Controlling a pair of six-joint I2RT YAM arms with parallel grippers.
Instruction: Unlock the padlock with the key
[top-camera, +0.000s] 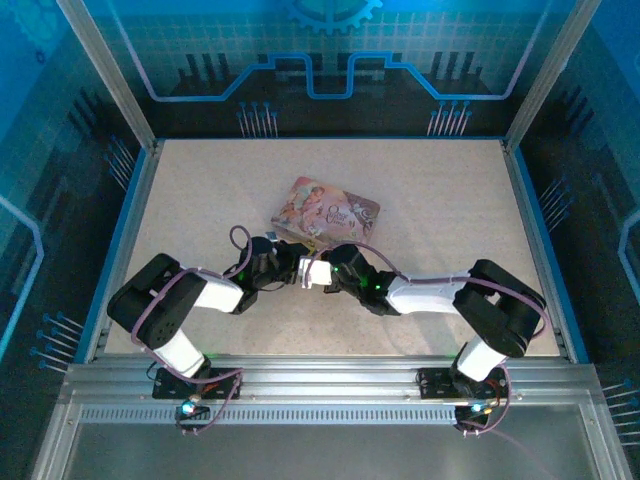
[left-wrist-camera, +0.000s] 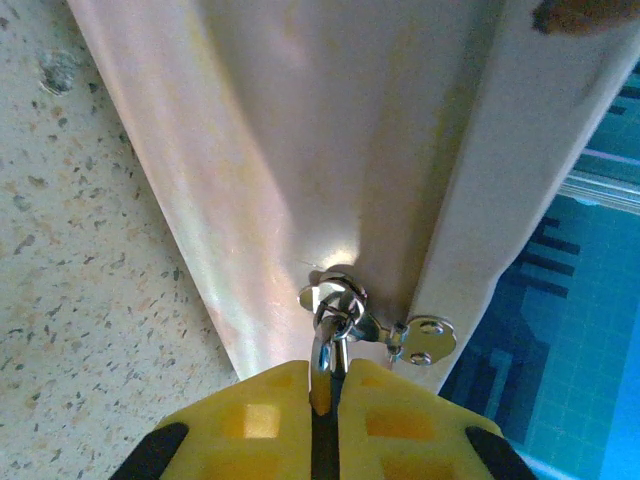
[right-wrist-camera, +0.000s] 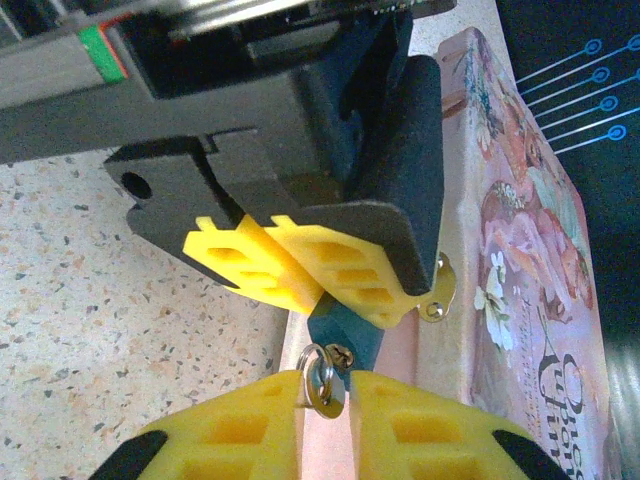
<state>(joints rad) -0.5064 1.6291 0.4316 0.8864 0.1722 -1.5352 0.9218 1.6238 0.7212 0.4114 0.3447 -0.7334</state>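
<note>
1. Padlock (right-wrist-camera: 345, 335) hangs off the clasp on the side of the tin (right-wrist-camera: 520, 250), just above the counter (right-wrist-camera: 100, 260).
2. Left fingers (right-wrist-camera: 340, 275) are pinching its top, so its long axis runs along the tin's side, straight toward the right fingers (right-wrist-camera: 230, 440).
3. Those sit just below it, closing around a silvery ring (right-wrist-camera: 318, 378). I can't make out the key itself.

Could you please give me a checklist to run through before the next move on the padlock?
1. Padlock held steady: ok. The left gripper is shut on its bluish body.
2. Key end held: not yet. The right gripper is still closing around the silvery ring next to the key.
3. Key seated in the keyhole: cannot tell, since the junction is too small to see.
4. Shackle released: cannot tell.
5. Pink tin resting on the table: ok.
</note>
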